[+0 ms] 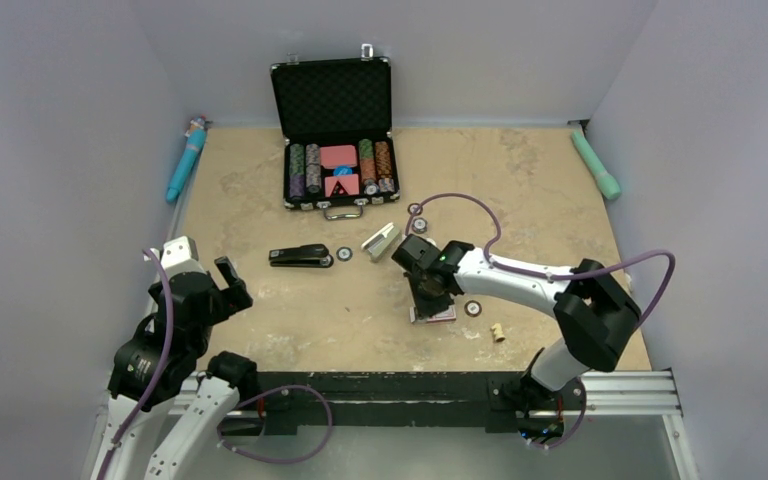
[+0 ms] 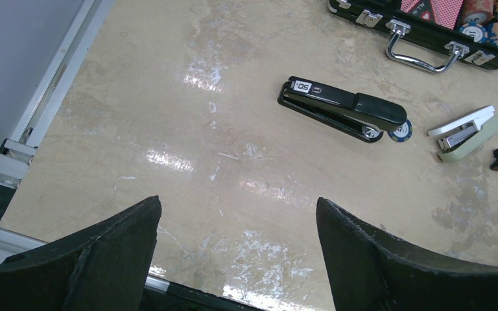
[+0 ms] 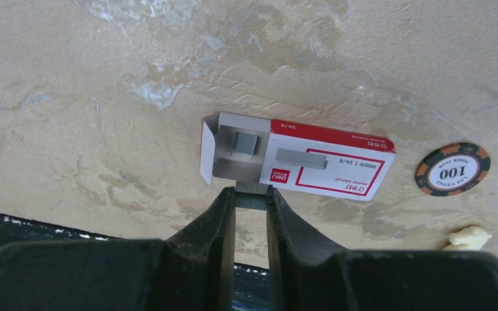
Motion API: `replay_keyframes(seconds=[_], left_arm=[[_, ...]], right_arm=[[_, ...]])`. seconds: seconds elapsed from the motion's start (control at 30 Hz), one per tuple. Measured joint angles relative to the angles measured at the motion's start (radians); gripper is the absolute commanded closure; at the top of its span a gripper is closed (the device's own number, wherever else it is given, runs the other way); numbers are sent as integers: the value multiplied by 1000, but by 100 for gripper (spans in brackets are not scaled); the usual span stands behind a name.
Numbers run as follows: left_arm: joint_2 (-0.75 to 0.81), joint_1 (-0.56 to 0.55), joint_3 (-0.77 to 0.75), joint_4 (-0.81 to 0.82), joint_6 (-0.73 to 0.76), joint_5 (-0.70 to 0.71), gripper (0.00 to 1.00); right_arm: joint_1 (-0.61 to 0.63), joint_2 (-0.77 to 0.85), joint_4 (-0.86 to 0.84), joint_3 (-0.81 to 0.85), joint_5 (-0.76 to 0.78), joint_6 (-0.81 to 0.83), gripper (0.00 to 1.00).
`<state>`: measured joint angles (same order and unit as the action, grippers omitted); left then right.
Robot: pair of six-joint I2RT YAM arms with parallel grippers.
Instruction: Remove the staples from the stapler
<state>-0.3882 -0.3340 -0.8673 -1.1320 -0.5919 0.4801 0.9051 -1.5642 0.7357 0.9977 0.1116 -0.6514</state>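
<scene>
My right gripper [image 3: 251,199] is shut on the staples [image 3: 253,188], a short grey metal strip pinched between its fingertips at the near edge of the open red-and-white staple box [image 3: 324,165]. Another grey block lies inside the box's open end. In the top view that gripper [image 1: 430,295] points down over the box [image 1: 440,315]. A black stapler [image 1: 301,257] [image 2: 342,109] lies closed at mid-table. A white-and-green stapler [image 1: 381,241] [image 2: 467,133] lies opened beside it. My left gripper [image 2: 238,210] hangs open and empty near the table's left front.
An open black poker chip case [image 1: 335,130] stands at the back. Loose chips [image 3: 452,169] [image 1: 473,308] and a small pale piece [image 1: 498,331] lie near the box. Teal tools rest along the left wall [image 1: 186,160] and right wall [image 1: 597,165].
</scene>
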Motion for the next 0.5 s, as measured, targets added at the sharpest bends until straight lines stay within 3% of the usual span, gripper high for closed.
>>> replay_keyframes(seconds=[0.5], left_arm=[[5,0,0,-9,-2,7,8]], right_arm=[[14,24,-21,-50,-82,1,100]])
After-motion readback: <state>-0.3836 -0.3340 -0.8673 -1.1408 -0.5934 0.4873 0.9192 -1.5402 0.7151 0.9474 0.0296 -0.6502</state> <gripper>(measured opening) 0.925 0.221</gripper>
